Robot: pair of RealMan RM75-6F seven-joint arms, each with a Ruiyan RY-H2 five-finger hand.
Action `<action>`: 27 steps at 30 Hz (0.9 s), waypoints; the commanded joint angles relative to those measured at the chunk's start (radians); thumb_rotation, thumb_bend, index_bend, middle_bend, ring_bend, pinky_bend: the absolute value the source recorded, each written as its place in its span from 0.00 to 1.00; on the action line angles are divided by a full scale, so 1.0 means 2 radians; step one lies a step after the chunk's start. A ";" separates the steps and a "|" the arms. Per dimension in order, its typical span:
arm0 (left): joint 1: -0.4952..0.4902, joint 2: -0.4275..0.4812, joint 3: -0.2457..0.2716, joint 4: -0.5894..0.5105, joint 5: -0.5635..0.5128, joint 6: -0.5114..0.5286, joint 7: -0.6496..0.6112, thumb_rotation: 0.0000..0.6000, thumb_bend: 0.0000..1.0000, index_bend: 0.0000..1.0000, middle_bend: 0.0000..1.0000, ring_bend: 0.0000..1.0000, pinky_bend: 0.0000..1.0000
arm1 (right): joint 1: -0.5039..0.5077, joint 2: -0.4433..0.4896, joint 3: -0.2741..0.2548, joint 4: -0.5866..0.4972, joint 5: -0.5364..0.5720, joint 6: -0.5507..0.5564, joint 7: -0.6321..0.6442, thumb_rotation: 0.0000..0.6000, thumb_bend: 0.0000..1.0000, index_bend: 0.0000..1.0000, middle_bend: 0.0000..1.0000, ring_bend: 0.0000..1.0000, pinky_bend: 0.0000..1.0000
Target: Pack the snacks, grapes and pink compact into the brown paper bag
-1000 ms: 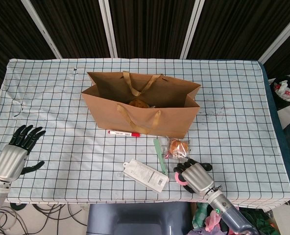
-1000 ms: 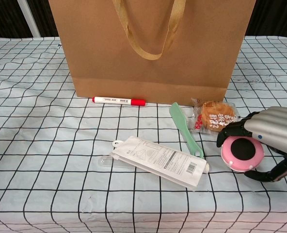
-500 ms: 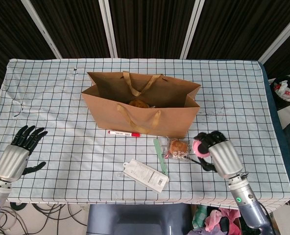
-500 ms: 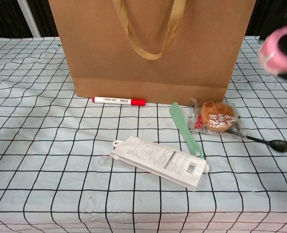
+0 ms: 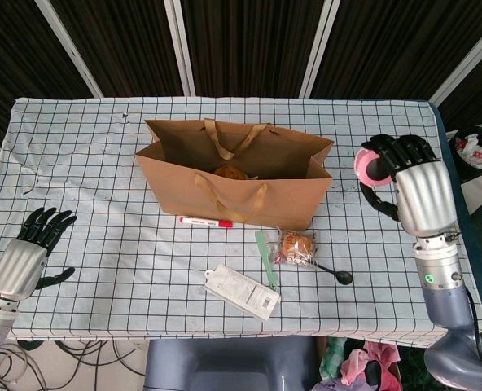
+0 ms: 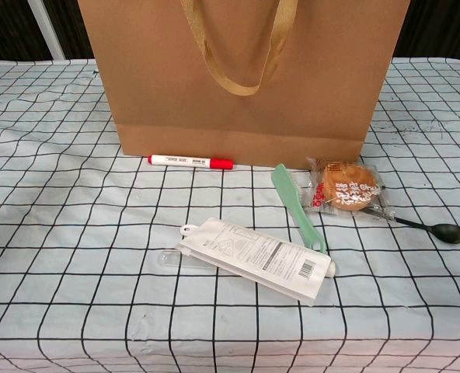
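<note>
The right hand (image 5: 410,183) rose right of the bag (image 5: 234,181), fingers grasping the compact (image 5: 369,165); the left hand (image 5: 29,254) lay released.

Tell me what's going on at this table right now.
The robot is packing a brown paper bag. Its right hand holds the pink compact in the air, to the right of the bag. Its left hand holds nothing near the table's left edge. A wrapped snack lies in front of the bag, not yet packed.
</note>
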 commanded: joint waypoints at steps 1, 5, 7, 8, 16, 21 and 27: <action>0.000 0.000 -0.001 0.001 -0.002 -0.001 -0.001 1.00 0.12 0.10 0.09 0.00 0.00 | 0.030 -0.007 0.017 0.004 0.013 -0.021 -0.001 1.00 0.36 0.36 0.29 0.37 0.26; 0.000 0.000 -0.003 0.001 -0.004 -0.003 -0.002 1.00 0.12 0.10 0.09 0.00 0.00 | 0.061 -0.023 0.021 0.011 0.036 -0.055 0.007 1.00 0.36 0.36 0.29 0.38 0.26; -0.001 0.001 -0.003 0.002 -0.005 -0.005 -0.003 1.00 0.12 0.10 0.09 0.00 0.00 | 0.076 -0.030 0.022 0.016 0.049 -0.074 0.008 1.00 0.36 0.36 0.29 0.38 0.26; -0.001 0.001 -0.004 0.002 -0.006 -0.006 -0.003 1.00 0.12 0.10 0.09 0.00 0.00 | 0.084 -0.034 0.023 0.020 0.054 -0.083 0.005 1.00 0.36 0.36 0.29 0.38 0.26; 0.000 0.004 -0.006 0.002 -0.011 -0.009 -0.005 1.00 0.12 0.10 0.09 0.00 0.00 | 0.142 -0.075 0.023 0.059 0.092 -0.129 -0.026 1.00 0.36 0.36 0.28 0.37 0.26; 0.002 0.007 -0.010 0.004 -0.020 -0.011 -0.006 1.00 0.12 0.09 0.09 0.00 0.00 | 0.167 -0.091 0.014 0.066 0.122 -0.147 -0.065 1.00 0.30 0.35 0.24 0.34 0.26; 0.006 0.010 -0.012 0.002 -0.021 -0.005 -0.006 1.00 0.12 0.08 0.09 0.00 0.00 | 0.180 -0.095 0.011 0.047 0.165 -0.154 -0.102 1.00 0.19 0.16 0.11 0.23 0.25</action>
